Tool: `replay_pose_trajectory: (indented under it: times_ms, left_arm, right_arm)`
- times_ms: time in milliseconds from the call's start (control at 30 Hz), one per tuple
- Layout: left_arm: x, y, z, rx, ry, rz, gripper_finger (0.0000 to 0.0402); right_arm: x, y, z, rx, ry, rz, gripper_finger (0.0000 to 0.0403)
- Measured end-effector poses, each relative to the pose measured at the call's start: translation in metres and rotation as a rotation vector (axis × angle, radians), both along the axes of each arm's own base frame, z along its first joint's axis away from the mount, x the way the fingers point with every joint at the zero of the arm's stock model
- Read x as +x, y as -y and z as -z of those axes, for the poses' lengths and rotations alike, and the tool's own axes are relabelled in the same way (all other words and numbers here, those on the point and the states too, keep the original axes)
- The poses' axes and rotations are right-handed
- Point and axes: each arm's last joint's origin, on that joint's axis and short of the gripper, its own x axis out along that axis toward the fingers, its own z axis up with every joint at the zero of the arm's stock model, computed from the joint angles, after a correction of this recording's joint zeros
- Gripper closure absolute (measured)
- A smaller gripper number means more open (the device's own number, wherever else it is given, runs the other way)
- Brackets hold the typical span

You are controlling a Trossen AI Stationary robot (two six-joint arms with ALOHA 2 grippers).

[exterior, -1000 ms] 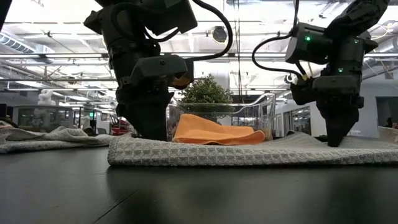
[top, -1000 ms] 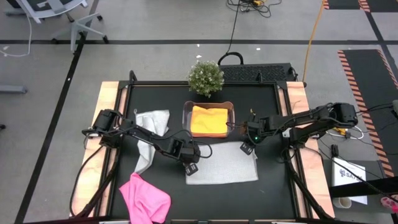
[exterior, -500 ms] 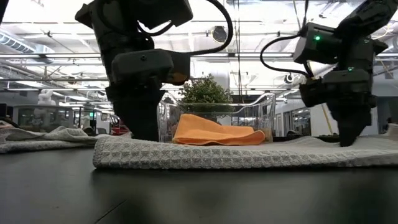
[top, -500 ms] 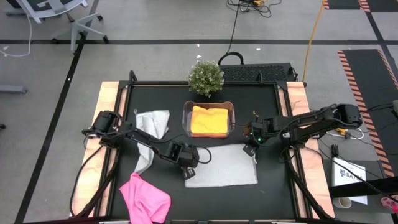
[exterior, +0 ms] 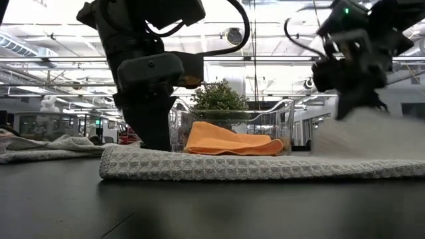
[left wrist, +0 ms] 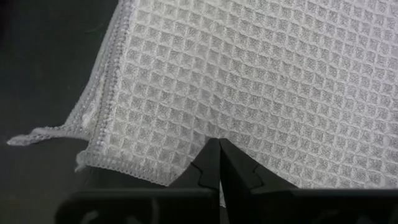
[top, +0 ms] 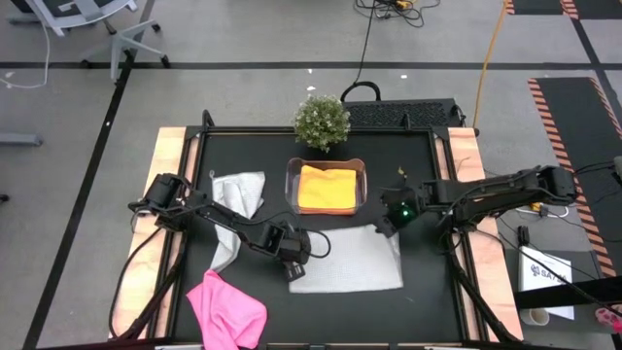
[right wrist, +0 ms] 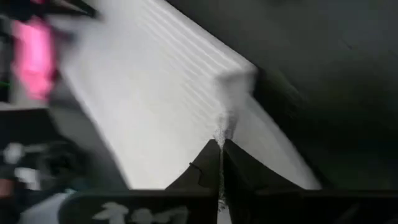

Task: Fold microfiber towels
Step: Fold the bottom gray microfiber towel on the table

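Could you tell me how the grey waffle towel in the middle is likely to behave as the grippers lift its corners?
The grey waffle towel will probably sag limply: the corner in the right gripper already rises while the rest lies flat. Its textured weave suggests little slipping from the left gripper.

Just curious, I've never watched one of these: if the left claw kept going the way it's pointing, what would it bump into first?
The left gripper points down, shut on the grey towel. Pushing on, it would likely press straight into the black table beneath it.
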Motion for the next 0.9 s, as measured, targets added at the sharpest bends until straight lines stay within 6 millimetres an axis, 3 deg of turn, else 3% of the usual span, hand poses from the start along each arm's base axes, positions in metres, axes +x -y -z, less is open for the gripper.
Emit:
replay_pose_trajectory:
  times_ms: [133, 400, 633, 900]
  left_arm:
    - [0.001, -0.004, 0.000, 0.023, 0.011, -0.032, 0.0395]
    - [0.004, -0.013, 0.000, 0.050, 0.022, -0.052, 0.0394]
    - [0.004, -0.014, 0.000, 0.036, 0.018, -0.045, 0.0394]
    - [0.004, -0.013, 0.000, 0.026, 0.015, -0.046, 0.0394]
  right_arm:
    - [0.009, -0.001, -0.013, 0.001, 0.074, -0.001, 0.0402]
    - [0.021, -0.010, -0.020, 0.017, 0.067, -0.028, 0.0403]
    - [-0.006, -0.008, -0.002, -0.092, -0.267, -0.029, 0.0403]
    - [-0.016, -0.009, 0.001, -0.081, -0.356, -0.116, 0.0369]
